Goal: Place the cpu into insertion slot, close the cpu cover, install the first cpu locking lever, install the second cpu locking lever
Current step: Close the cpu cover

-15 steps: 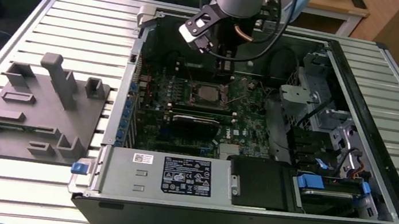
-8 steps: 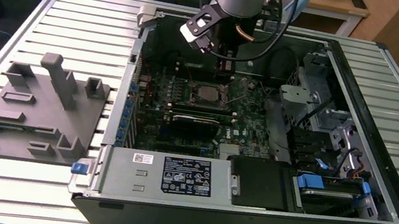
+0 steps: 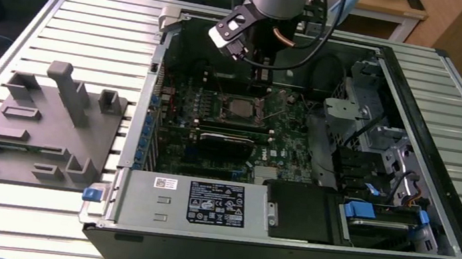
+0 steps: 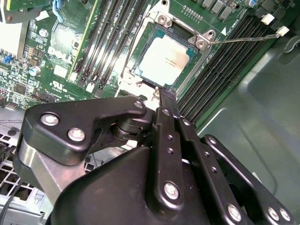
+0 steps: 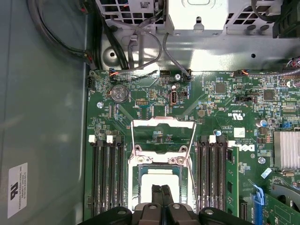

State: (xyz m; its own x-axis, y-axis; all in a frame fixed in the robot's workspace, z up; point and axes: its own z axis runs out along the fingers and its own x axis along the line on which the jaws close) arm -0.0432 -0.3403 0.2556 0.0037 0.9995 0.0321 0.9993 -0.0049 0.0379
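Note:
The cpu (image 4: 165, 60) lies flat in the insertion slot (image 3: 236, 109) on the green board, its silver-tan top showing. The cpu cover (image 4: 183, 29) seems to stand open off it as a silvery frame. In the first wrist view the cpu (image 5: 161, 180) sits just beyond the fingertips. Two thin wire levers (image 5: 132, 140) stand raised off the socket, and one lever (image 4: 243, 40) sticks out sideways in the second wrist view. My gripper (image 4: 168, 93) is shut with nothing in it, its tip at the near edge of the socket frame. In the exterior view the gripper (image 3: 261, 80) hangs inside the open case above the socket.
The computer case (image 3: 436, 197) lies open on a slatted table. Black memory slots (image 5: 108, 173) flank the socket. A black card (image 3: 227, 140), the power supply (image 3: 203, 203) and a drive cage (image 3: 374, 135) stand around it. A grey fixture block (image 3: 44, 125) sits at the exterior view's left.

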